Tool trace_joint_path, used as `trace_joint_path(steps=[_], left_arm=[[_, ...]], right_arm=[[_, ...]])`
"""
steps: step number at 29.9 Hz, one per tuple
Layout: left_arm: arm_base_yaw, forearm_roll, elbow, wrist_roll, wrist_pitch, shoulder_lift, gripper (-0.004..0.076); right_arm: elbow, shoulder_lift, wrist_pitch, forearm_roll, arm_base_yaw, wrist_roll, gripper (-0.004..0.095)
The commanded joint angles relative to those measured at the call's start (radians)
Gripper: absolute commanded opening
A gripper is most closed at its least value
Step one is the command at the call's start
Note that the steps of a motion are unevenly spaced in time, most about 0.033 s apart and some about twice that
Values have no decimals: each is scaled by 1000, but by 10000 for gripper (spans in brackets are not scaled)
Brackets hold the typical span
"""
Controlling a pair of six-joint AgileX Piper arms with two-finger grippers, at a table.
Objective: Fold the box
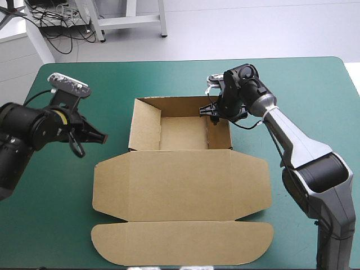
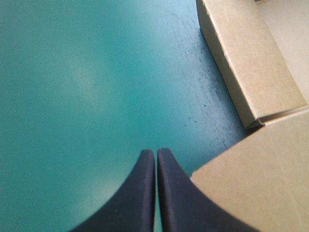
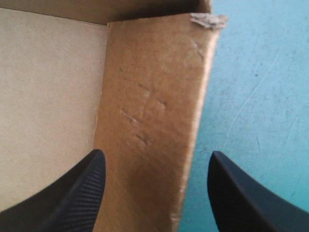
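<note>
Your box [image 1: 180, 185] sits mid-table, a brown board tray with its rounded lid [image 1: 181, 245] flat. Your right gripper [image 1: 213, 112], spread, straddles its dented wall [image 3: 149, 121]; your left gripper [image 1: 102, 136] is clenched over the teal-green cover [image 1: 50, 225].

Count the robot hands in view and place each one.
2. The left hand, shut, is over the teal-green cover left of the box. The right hand, open, straddles the tray's right wall near its far corner.

Bright, even light — faint shadow inside the box [image 1: 183, 132], sheen on teal-green cover [image 2: 82, 77].
</note>
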State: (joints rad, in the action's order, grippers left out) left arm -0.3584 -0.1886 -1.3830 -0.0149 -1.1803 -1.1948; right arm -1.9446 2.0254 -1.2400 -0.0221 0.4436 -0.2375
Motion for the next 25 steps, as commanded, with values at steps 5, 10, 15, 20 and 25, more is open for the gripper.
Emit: trace_joint_path(steps=[5,10,15,20,25], left_arm=[[-4,-1,229,-3,141,236,-8],[-4,13,411,-3,190,374,-10],[-4,26,588,-3,197,496,-10],[-4,101,756,-3,216,642,-10],[-4,109,846,-3,205,765,-10]], right_arm=[[-11,-31,-14,22,-5,17,291],[-11,-30,-14,36,-5,25,-13],[-11,-30,-14,36,-5,25,-19],[-14,-39,-14,0,-17,25,-19],[-14,-90,-14,-10,-88,32,-19]])
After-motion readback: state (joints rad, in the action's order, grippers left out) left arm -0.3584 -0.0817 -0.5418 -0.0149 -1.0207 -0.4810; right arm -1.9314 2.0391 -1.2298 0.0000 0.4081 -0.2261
